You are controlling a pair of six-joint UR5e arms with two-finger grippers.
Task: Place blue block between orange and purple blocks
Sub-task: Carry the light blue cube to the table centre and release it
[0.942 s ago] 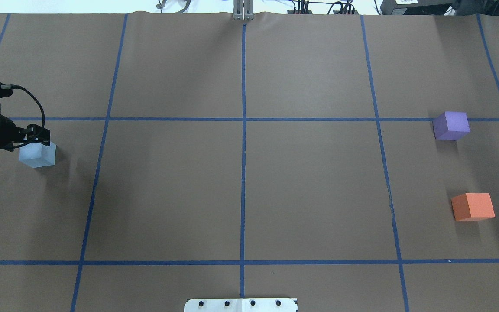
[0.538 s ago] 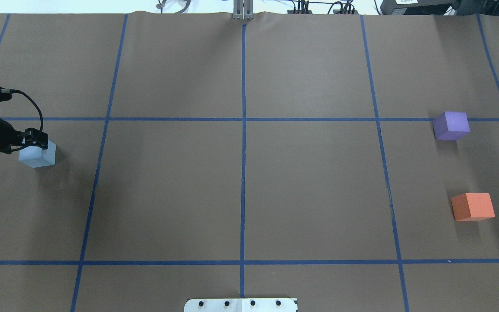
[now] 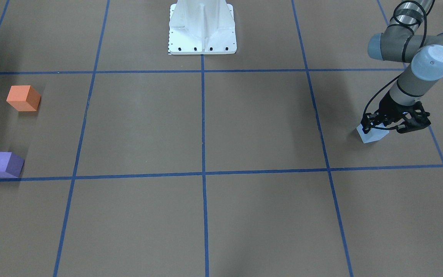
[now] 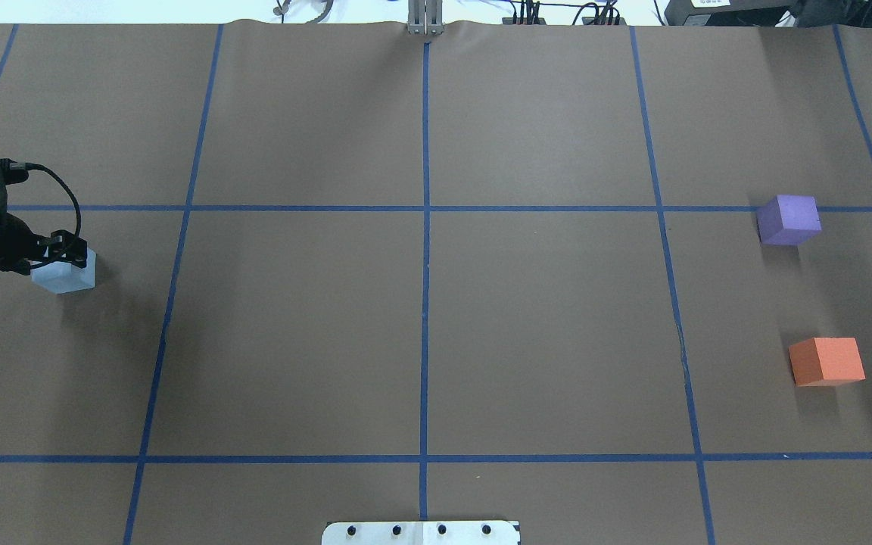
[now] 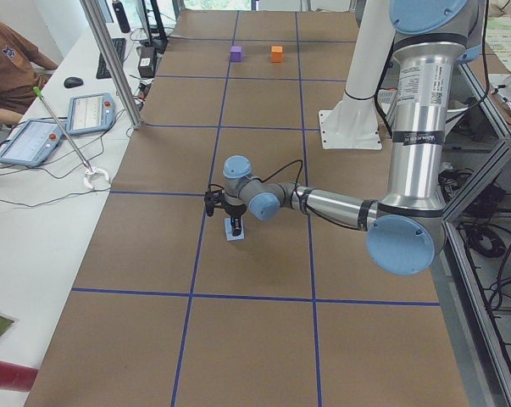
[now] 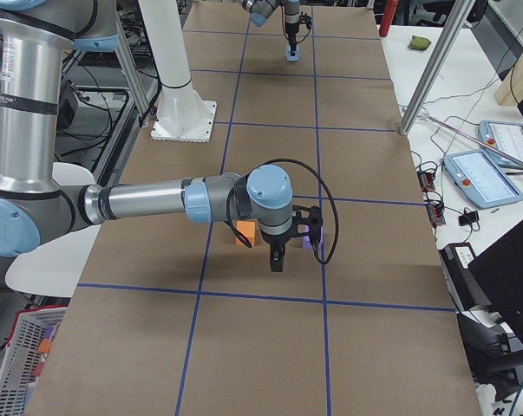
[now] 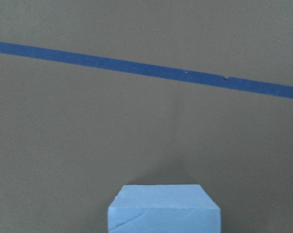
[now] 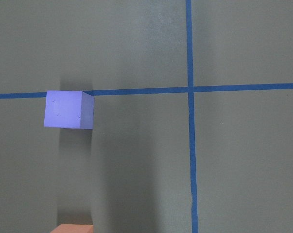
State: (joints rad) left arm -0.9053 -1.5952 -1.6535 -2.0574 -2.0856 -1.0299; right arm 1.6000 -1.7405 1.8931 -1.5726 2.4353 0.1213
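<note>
The pale blue block [image 4: 65, 278] sits at the table's far left; it also shows in the front-facing view [image 3: 371, 136] and at the bottom of the left wrist view [image 7: 163, 208]. My left gripper [image 4: 63, 253] is closing and low over it, jaws straddling its top [image 3: 392, 127]. The purple block [image 4: 788, 219] and the orange block [image 4: 826, 361] stand at the far right with a gap between them. My right gripper [image 6: 277, 260] hangs near them and shows only in the right side view, so I cannot tell whether it is open or shut.
Blue tape lines divide the brown table cover. The white robot base plate [image 3: 202, 27] is at the robot's edge. In the left side view a metal post [image 5: 111, 59], tablets [image 5: 35, 140] and a seated person [image 5: 9, 59] are beyond the far edge.
My left gripper has come down over the blue block and covers more of its top. The blocks have not moved.
</note>
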